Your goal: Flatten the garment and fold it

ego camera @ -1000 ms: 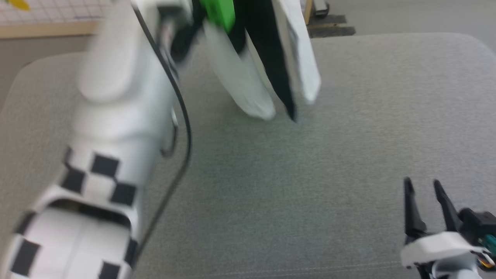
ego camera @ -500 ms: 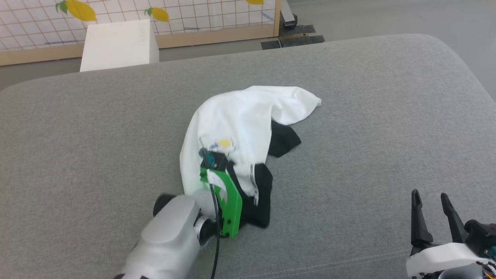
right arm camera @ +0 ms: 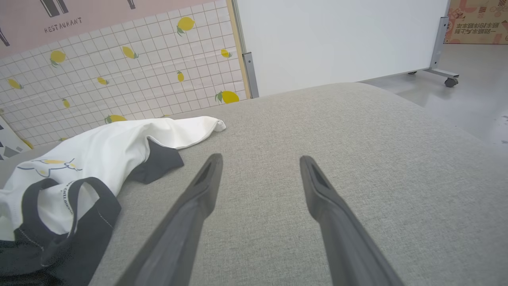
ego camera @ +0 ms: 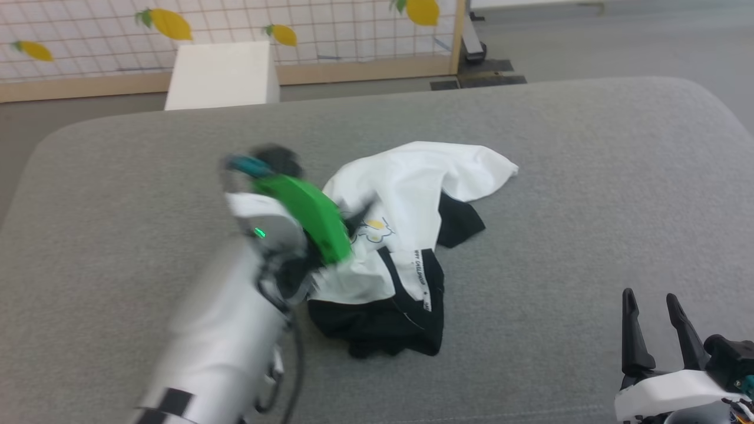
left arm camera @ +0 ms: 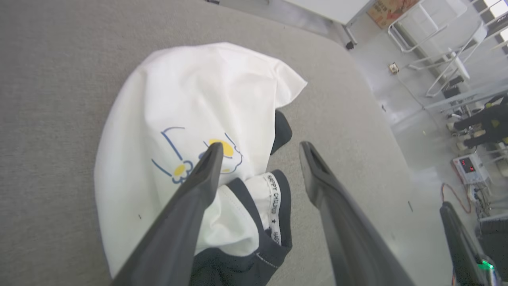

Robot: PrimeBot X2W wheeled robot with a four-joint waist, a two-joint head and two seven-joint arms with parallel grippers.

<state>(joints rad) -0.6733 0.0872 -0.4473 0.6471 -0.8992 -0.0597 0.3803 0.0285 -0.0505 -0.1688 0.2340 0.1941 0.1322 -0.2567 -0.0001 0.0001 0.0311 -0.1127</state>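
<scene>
Nearest you, your right gripper [ego camera: 649, 294] sits low at the right over the grey fabric-covered cushion [ego camera: 559, 206], its two long dark fingers spread apart with nothing between them. Further in, your left gripper [left arm camera: 260, 145] hangs over the crumpled white soft T-shirt with black sleeves and collar trim [ego camera: 406, 194], fingers spread and empty; whether one finger touches the cloth you cannot tell. The shirt lies bunched mid-cushion, yellow-and-blue print facing up. Beyond the far edge stand a white rigid box [ego camera: 221, 73] and a lemon-printed grid wall panel [ego camera: 330, 29].
</scene>
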